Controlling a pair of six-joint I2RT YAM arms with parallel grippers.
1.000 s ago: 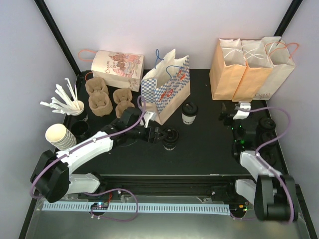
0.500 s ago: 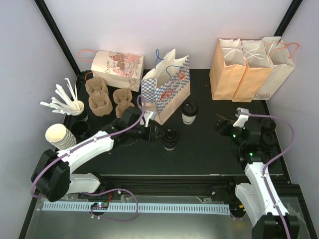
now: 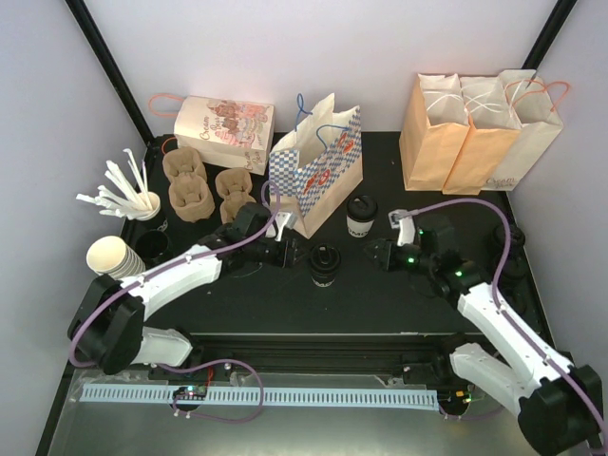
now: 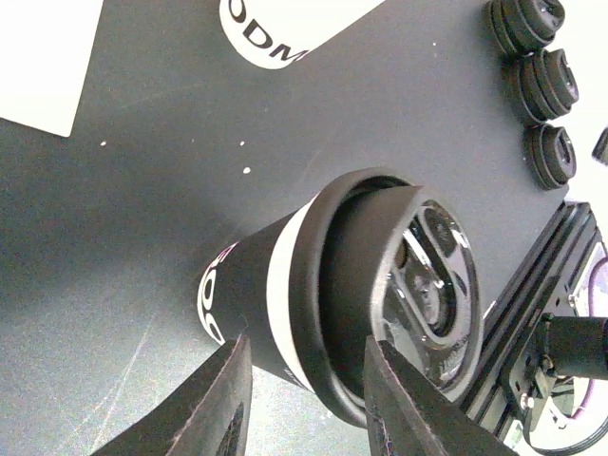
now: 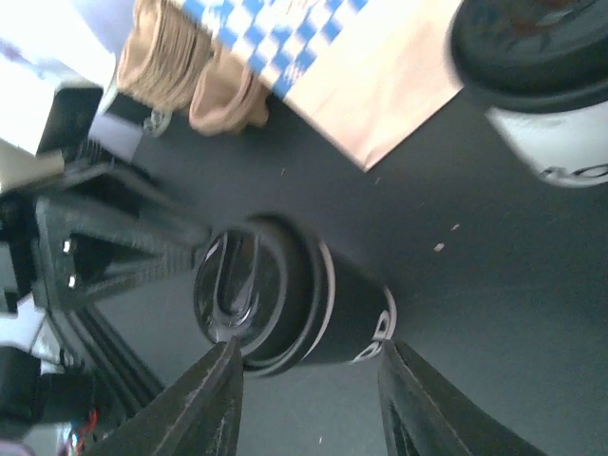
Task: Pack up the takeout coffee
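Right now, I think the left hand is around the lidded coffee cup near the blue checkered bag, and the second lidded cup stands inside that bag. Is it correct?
Not fully. The second coffee cup stands on the table beside the blue checkered bag, not inside it; the top external view shows this. The left hand is indeed at the other lidded cup.

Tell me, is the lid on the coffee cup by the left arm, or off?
On. The black lid sits on the cup, which stands upright on the table; spare lids lie elsewhere.
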